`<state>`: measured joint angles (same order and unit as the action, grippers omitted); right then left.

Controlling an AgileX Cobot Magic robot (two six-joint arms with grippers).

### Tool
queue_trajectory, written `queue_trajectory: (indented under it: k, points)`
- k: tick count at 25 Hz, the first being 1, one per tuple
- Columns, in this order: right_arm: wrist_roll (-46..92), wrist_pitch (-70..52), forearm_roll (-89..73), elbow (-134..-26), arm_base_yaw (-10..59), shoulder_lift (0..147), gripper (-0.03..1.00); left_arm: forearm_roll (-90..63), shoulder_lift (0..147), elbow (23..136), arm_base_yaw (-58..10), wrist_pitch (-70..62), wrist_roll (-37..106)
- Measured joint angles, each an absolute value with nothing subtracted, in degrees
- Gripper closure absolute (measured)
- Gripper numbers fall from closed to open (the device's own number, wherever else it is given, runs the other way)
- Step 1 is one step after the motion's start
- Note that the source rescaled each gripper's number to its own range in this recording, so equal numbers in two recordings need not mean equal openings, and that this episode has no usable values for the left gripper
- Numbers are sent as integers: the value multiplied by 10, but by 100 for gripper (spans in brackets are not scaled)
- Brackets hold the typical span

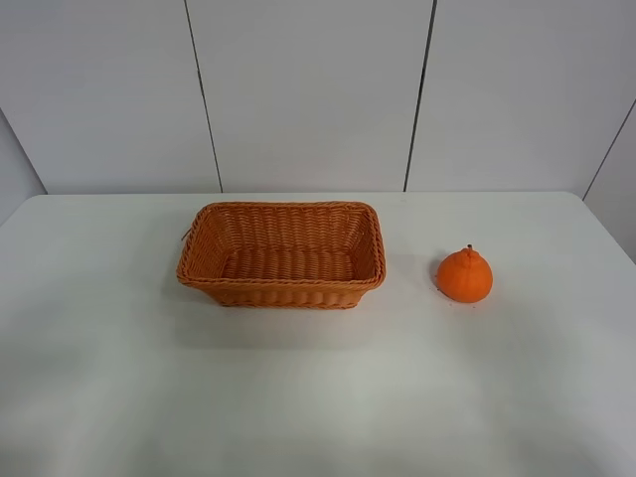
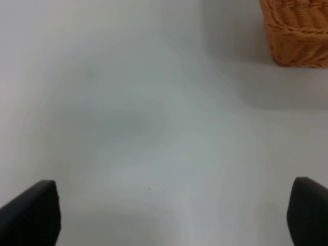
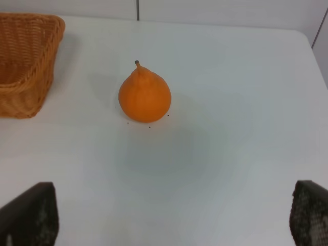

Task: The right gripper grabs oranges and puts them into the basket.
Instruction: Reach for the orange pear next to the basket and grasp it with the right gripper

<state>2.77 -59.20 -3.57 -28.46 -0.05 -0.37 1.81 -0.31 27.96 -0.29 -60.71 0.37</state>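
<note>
A bright orange fruit (image 1: pixel 464 275) with a knobby top and dark stem stands upright on the white table, right of the woven wicker basket (image 1: pixel 281 254). The basket is empty. In the right wrist view the orange (image 3: pixel 145 95) sits ahead of my right gripper (image 3: pixel 174 218), whose black fingertips (image 3: pixel 31 212) stand wide apart and empty; a corner of the basket (image 3: pixel 25 61) shows beside it. My left gripper (image 2: pixel 171 212) is open and empty over bare table, with a basket corner (image 2: pixel 300 31) in its view. Neither arm shows in the high view.
The white table (image 1: pixel 318 397) ends at a grey panelled wall (image 1: pixel 308 89) behind the basket. The table's right edge (image 1: pixel 611 234) lies a little beyond the orange.
</note>
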Motion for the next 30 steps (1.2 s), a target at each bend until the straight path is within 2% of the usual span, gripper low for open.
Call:
queue_trajectory:
  k: [8,12,16,23,30]
  points:
    - [28,-592,-36,-285,0,-4,-3,18,-3,280,-3,-607,4]
    - [28,-570,-36,-300,0,44,-3,18,-3,280,-3,-607,4]
    - [28,-532,-35,-348,0,178,-3,18,-3,280,-3,-607,4]
    - [28,-520,-35,-462,0,502,-3,18,-3,280,-3,-607,4]
    - [28,-519,-36,-618,0,817,-3,18,-3,280,-3,-607,4]
